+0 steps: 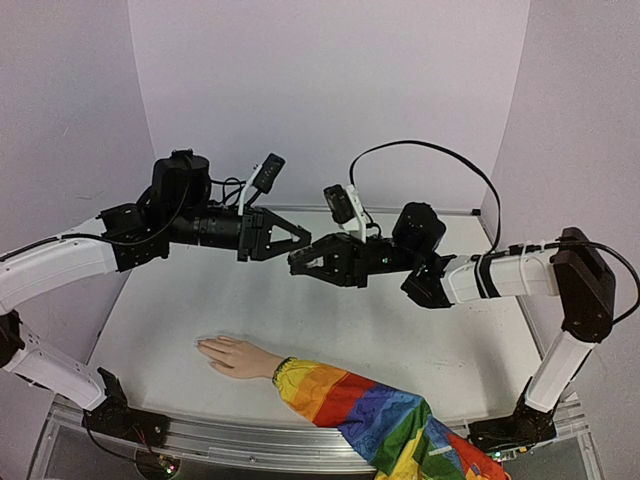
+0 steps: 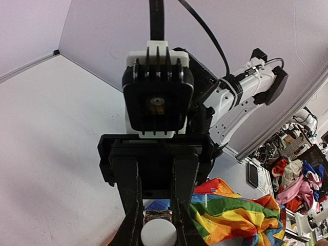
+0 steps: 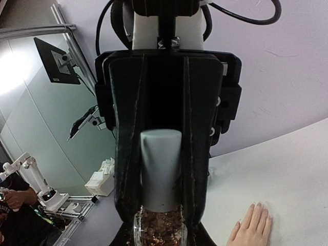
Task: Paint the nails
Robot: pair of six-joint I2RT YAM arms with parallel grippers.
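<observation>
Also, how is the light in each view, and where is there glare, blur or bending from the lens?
Top external: soft even light, faint shadows on the table under the mannequin hand. Left wrist: wide-lens bending; the pale cap at the bottom edge is blurred. Right wrist: strong glare on the glass panel at left; the pale cap is sharp there.

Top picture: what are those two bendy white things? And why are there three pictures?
They are two robot arms, each ending in a pincer. The top picture looks down from above and behind them. The other two come from small cameras on each wrist. On the white table lies a pretend hand in a rainbow sleeve. The right pincer holds a little bottle of coppery glitter, and the left pincer is shut on its pale cap, both up in the air above the table.
</observation>
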